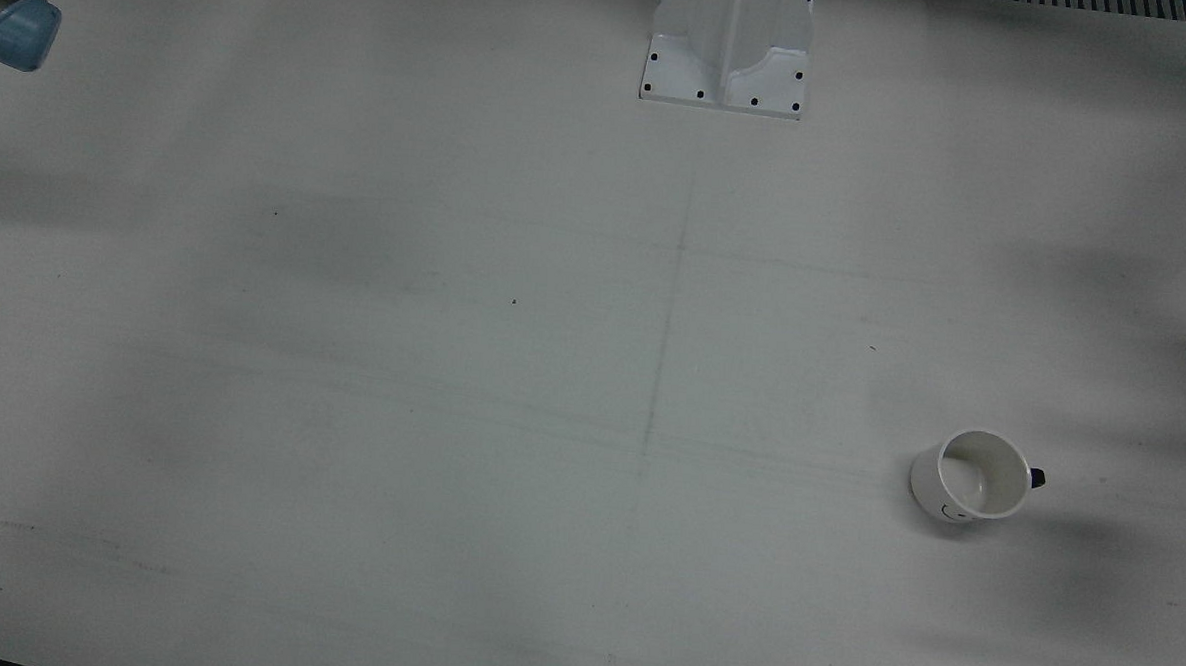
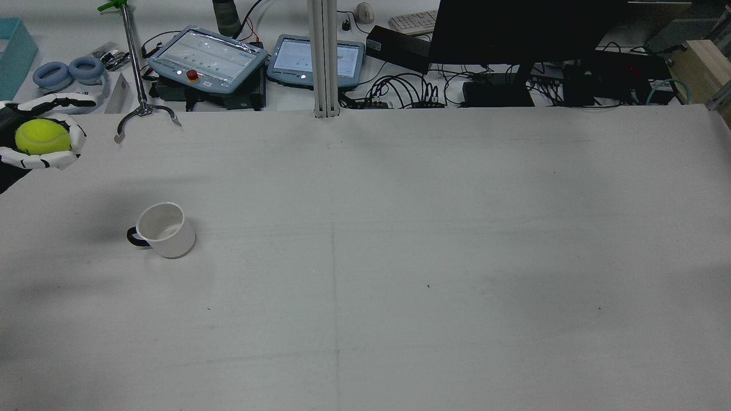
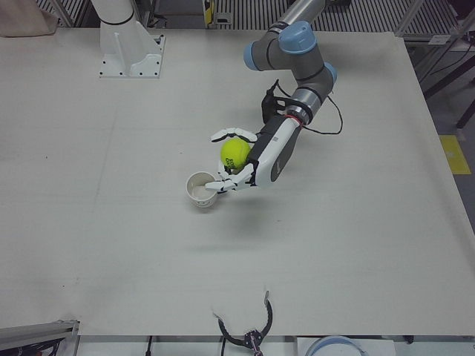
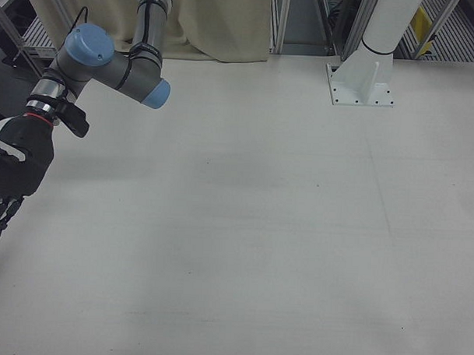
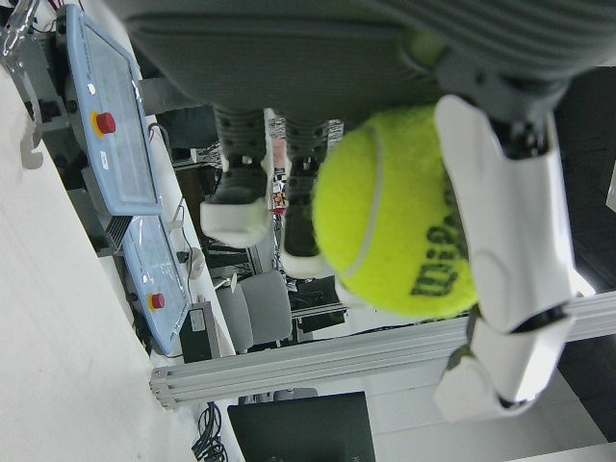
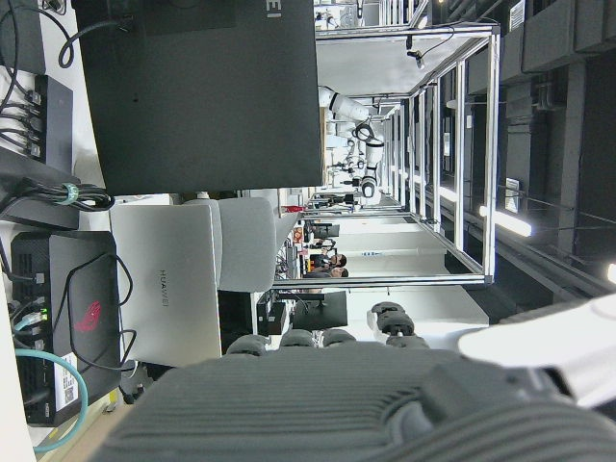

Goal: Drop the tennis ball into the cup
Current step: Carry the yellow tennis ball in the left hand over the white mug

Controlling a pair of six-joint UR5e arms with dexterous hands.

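Your front view looks almost straight down; your rear view looks forward from high behind. Both share the cup (image 1: 972, 477), lower right in one, left-centre in the other.

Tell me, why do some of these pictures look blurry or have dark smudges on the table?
Front view: soft grey shadows cross the white tabletop, one beside the white ceramic mug. Left hand view: the yellow-green tennis ball is sharp, the dark palm above it blurred. Right hand view: the near palm is blurred, the background crisp.
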